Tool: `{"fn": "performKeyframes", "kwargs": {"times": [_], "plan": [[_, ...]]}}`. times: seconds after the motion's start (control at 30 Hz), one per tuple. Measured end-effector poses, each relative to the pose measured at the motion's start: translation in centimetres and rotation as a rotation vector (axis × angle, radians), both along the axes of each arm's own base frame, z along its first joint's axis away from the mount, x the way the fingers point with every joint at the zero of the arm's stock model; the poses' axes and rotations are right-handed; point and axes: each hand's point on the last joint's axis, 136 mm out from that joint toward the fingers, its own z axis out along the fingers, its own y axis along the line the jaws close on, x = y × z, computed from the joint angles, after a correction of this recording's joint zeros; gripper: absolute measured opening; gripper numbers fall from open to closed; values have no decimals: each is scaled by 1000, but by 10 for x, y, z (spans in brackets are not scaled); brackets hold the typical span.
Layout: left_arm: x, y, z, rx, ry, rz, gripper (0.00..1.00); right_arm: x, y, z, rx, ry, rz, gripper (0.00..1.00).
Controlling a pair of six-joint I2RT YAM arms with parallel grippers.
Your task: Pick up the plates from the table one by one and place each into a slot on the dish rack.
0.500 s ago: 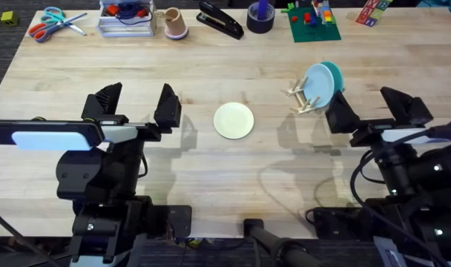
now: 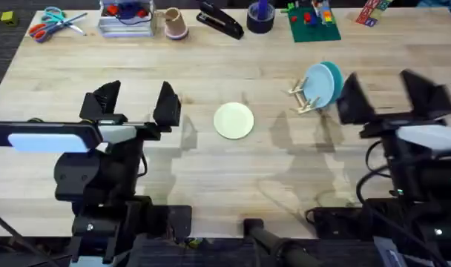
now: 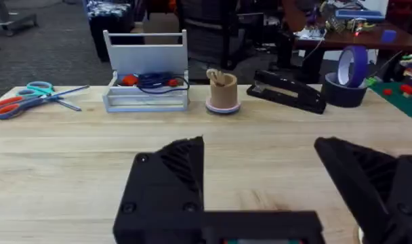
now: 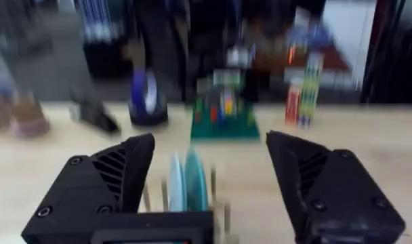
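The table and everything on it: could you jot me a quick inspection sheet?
Surface: light wooden plank table, intact.
Job's things: pale cream-yellow round plate lying flat mid-table; light blue and teal round plates upright in small wooden stick dish rack.
Clutter: scissors, black stapler, blue tape roll, green brick baseplate along the far edge.
Grippers: left gripper and right gripper open, empty.
Cables: black leads by the right arm.
Surroundings: office chairs, carpeted floor, cluttered desk.

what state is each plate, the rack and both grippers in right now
light blue and teal plates: standing on edge in slots of the dish rack
cream-yellow plate: lying flat on the table, not held
dish rack: upright, holding the light blue and teal plates
left gripper: fingers open, nothing held
right gripper: fingers open, nothing held, beside the rack
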Motion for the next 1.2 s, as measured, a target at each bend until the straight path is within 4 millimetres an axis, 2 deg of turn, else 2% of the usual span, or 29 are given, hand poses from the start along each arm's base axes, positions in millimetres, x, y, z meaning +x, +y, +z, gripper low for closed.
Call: {"fn": "performKeyframes", "kwargs": {"times": [0.07,0.13,0.23,0.3,0.4,0.57,0.8,0.97,1.2], "plan": [[-1,0,3,0,2,0,994,-3,0,17,0,-72,0,994],[-3,0,12,0,-1,0,994,-4,0,22,0,-85,0,994],[-11,0,42,0,-24,0,994,-4,0,22,8,-63,1,994],[-17,0,64,0,-29,1,994,-6,0,28,11,-62,2,994],[-22,0,93,0,-9,1,994,-13,0,51,12,-80,5,994],[-19,0,120,1,130,1,993,-28,0,89,14,-85,5,994],[-15,1,133,3,393,3,993,-37,0,104,14,106,4,995],[-18,1,133,3,559,3,993,-42,0,112,14,267,3,995],[-25,-2,116,0,785,-9,994,-47,0,97,13,579,1,995]]}}
